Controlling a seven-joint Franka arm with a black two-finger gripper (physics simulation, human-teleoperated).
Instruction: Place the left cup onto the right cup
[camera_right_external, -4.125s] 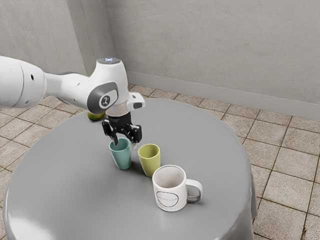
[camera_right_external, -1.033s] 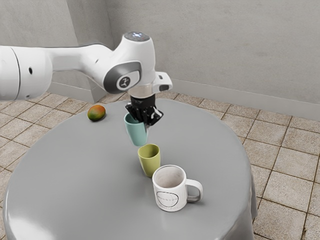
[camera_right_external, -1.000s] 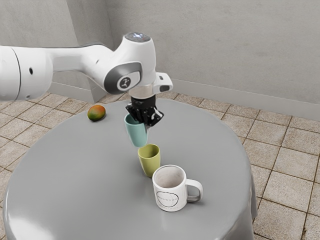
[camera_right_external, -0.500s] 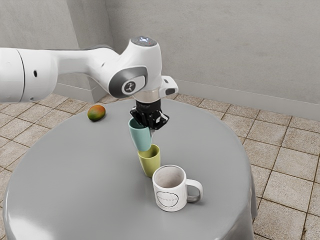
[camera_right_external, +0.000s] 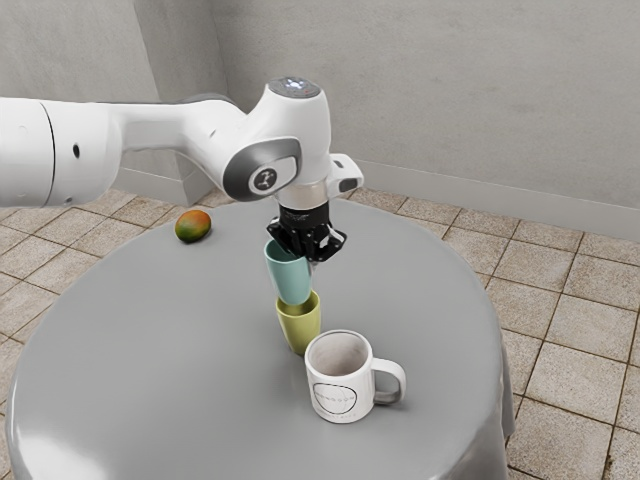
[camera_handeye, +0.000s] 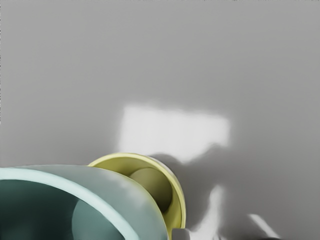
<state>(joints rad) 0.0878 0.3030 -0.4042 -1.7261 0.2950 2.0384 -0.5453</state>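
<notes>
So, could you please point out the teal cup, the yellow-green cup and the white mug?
teal cup (camera_right_external: 290, 278): exterior view, on its side wall.
yellow-green cup (camera_right_external: 298, 328): exterior view, on its outer wall.
white mug (camera_right_external: 335, 395): exterior view, on its front wall.

Behind the one white mug (camera_right_external: 336, 386) two cups are showing, a teal cup (camera_right_external: 291, 278) and a yellow-green cup (camera_right_external: 299, 326); farther behind, one mango (camera_right_external: 193, 226) is lying.
</notes>
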